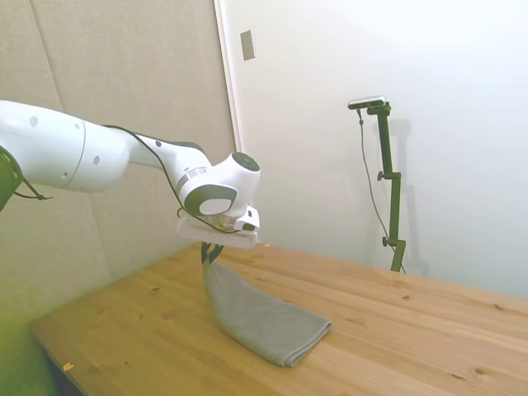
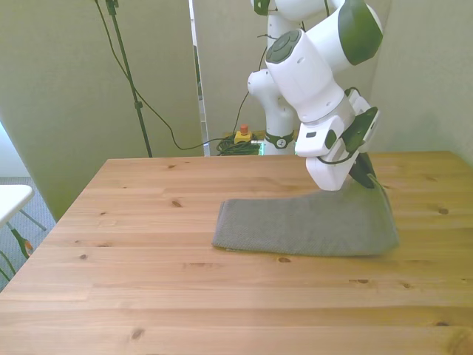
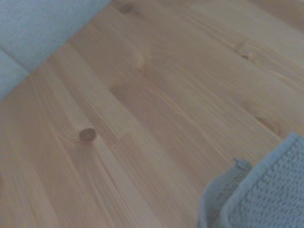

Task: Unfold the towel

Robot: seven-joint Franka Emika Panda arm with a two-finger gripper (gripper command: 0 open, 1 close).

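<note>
The grey-olive towel lies folded on the wooden table. One end is pulled up off the wood into a slope, while the other end rests flat. My gripper hangs just above the table, shut on that raised end. In the front view the towel stretches across the table's middle and rises at the front view's right to the gripper. The wrist view shows a raised, layered edge of the towel over bare planks.
Padded wall panels stand close behind the table. The table's near edge lies out of sight past the bottom of the front view. A white side table sits off the front view's left. Cables and a red button lie beside my base behind.
</note>
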